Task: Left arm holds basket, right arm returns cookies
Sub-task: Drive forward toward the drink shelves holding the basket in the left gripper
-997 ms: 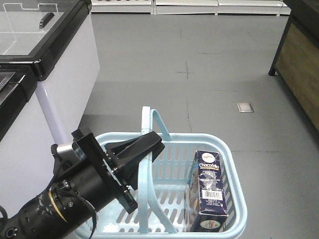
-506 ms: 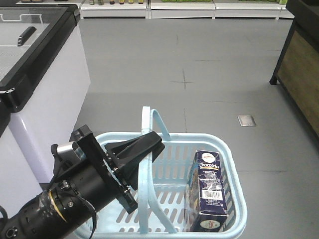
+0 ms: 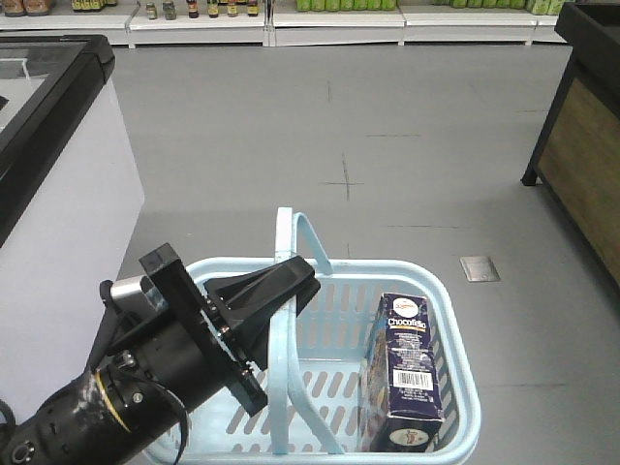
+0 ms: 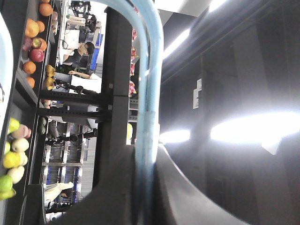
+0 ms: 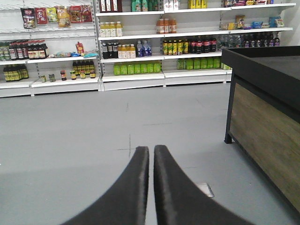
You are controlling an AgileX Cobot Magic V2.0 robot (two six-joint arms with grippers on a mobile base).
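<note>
The light blue basket [image 3: 387,267] hangs low in the front view. My left gripper [image 3: 295,283] is shut on one of its hoop handles [image 3: 301,229]. In the left wrist view that handle [image 4: 152,70] runs up from between the black jaws of the left gripper [image 4: 146,161], which press on it from both sides. The navy "Chocofello" cookies box [image 3: 412,373] stands upright inside the basket at its right end. My right gripper [image 5: 151,151] shows only in its own view, shut with nothing between its fingers, above bare grey floor.
A white freezer [image 3: 58,165] with a black rim stands at the left. At the right is a dark, wood-panelled counter [image 3: 581,116]. Stocked shelves [image 3: 339,15] line the far wall. A metal plate [image 3: 480,268] is set into the floor.
The whole scene has shifted: the freezer has slid left and down, and the far shelves have come into view. The basket, cookies and left arm keep their places in the frame.
</note>
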